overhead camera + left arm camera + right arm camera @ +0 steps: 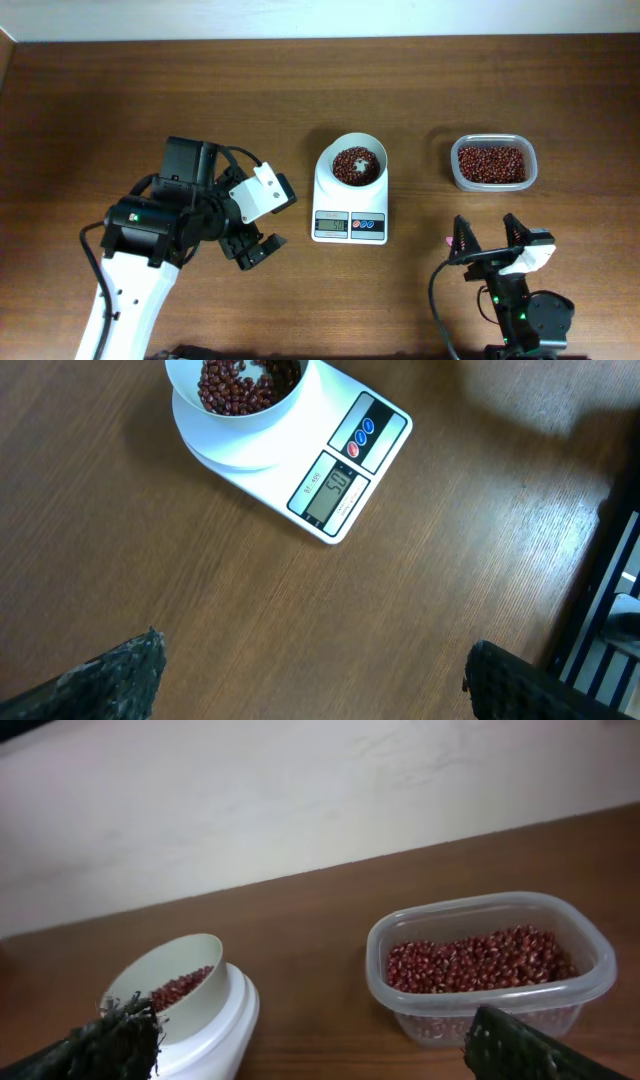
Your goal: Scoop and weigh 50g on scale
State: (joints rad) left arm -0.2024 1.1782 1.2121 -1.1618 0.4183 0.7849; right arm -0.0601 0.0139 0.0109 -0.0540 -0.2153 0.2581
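Brown wood-grain table is seen from overhead, and the scale is set near its middle, with the grey display and the red and blue buttons along its 6 o'clock edge. A round white bowl is carried on the scale's platform, and a small heap of dark red-brown beans is held inside it. The digits on the display are lit, and they read about 50. At about 2 o'clock from the scale, well apart from it, a clear plastic tub is placed, and a deeper layer of the same beans is spread across its floor. The left gripper is found at about 8 o'clock from the scale, near it but not touching it. Its jaws are spread fully wide and nothing is held between them; in the left wrist view only bare wood is seen between the two dark fingers. The right gripper is positioned at 6 o'clock from the tub and at about 4 o'clock from the scale. Its jaws are likewise spread fully wide and nothing is gripped. In the right wrist view the bowl and the tub are both seen beyond its fingers, against a pale wall.
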